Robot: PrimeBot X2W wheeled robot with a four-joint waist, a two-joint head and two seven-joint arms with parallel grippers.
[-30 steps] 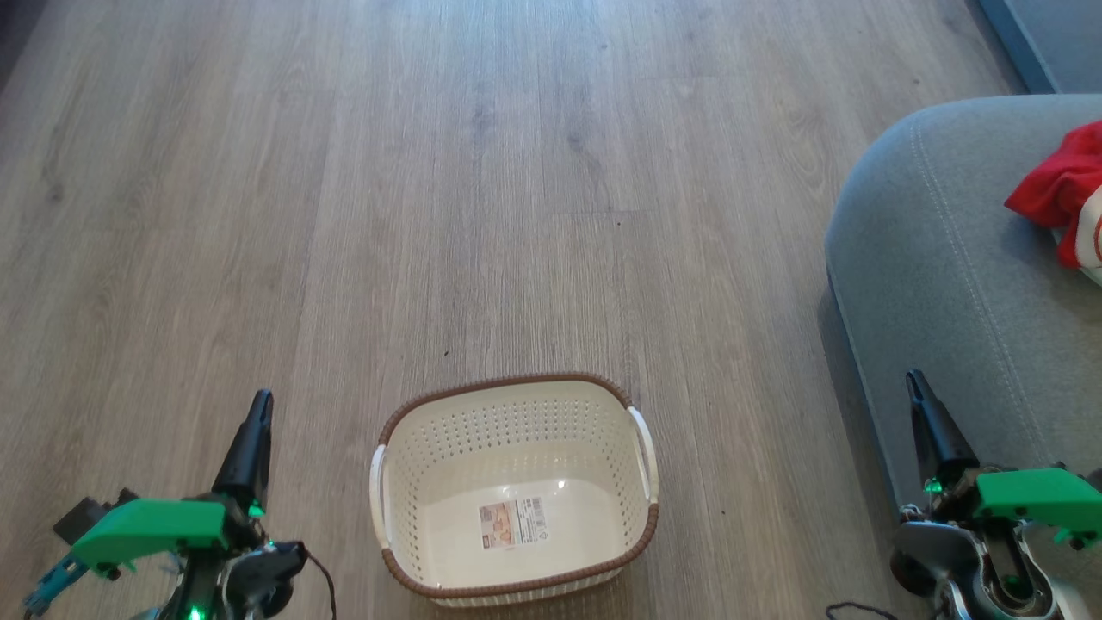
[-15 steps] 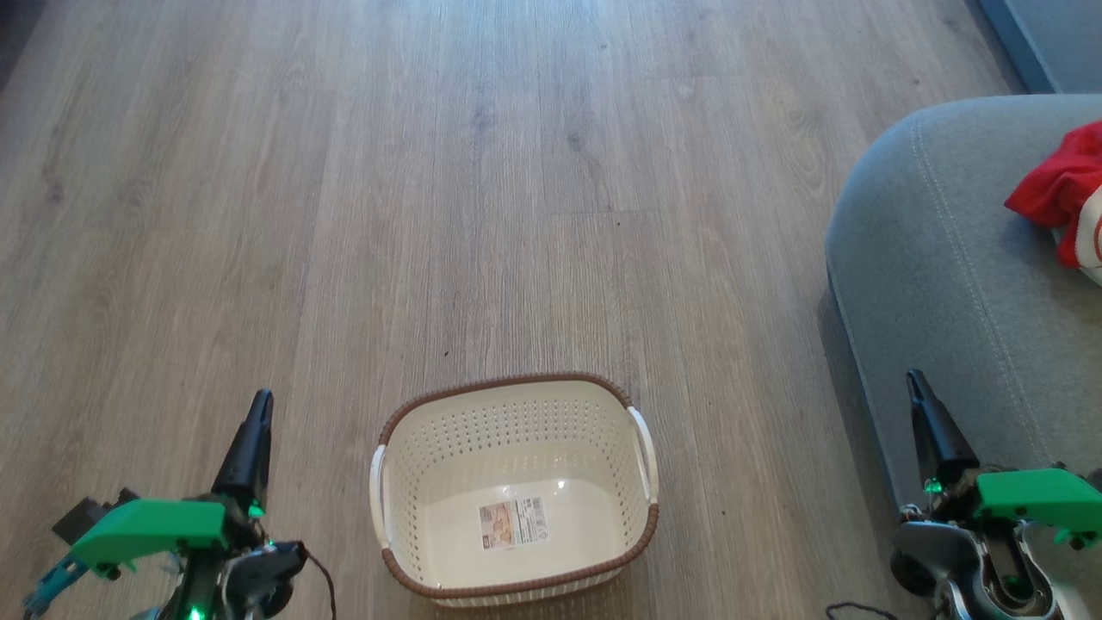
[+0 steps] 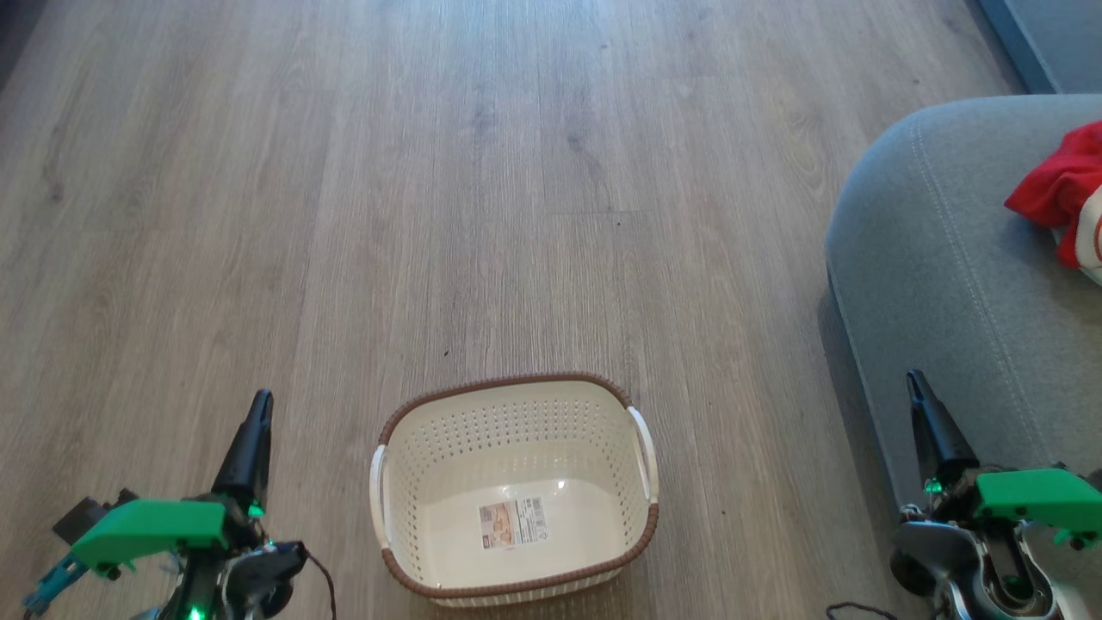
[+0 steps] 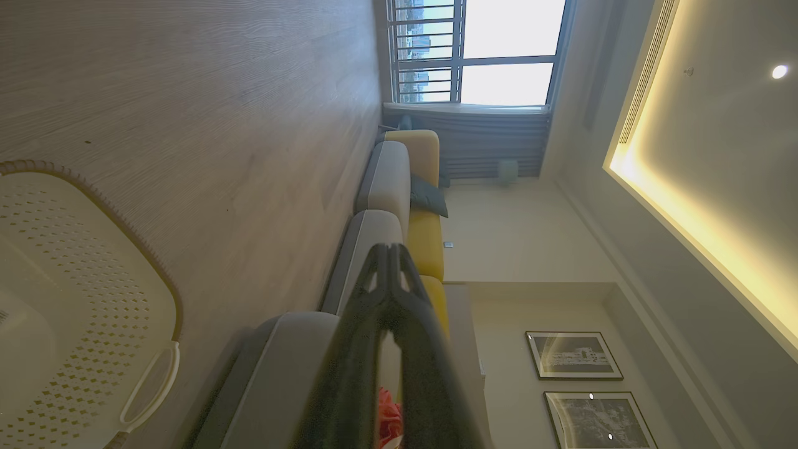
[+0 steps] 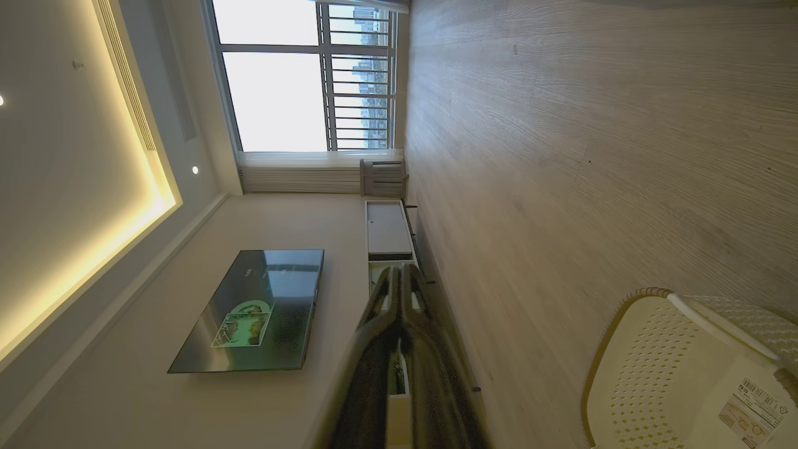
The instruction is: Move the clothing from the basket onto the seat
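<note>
The clothing, a bunched red heap with a little white showing, lies on the seat at the far right and is cut off by the picture's right edge. The grey-green seat has a rounded corner and stitched seams, and it stands on the wooden floor. Well to its left and nearer the robot, the basket sits upright on the floor. Its bare bottom shows the label sticker, and its white handles are at left and right. The left gripper hovers over the floor just left of the basket, its two dark fingers pressed together with nothing between them. The right gripper shows against the seat's near left edge, to the right of the basket. Its fingers too are pressed together and empty.
</note>
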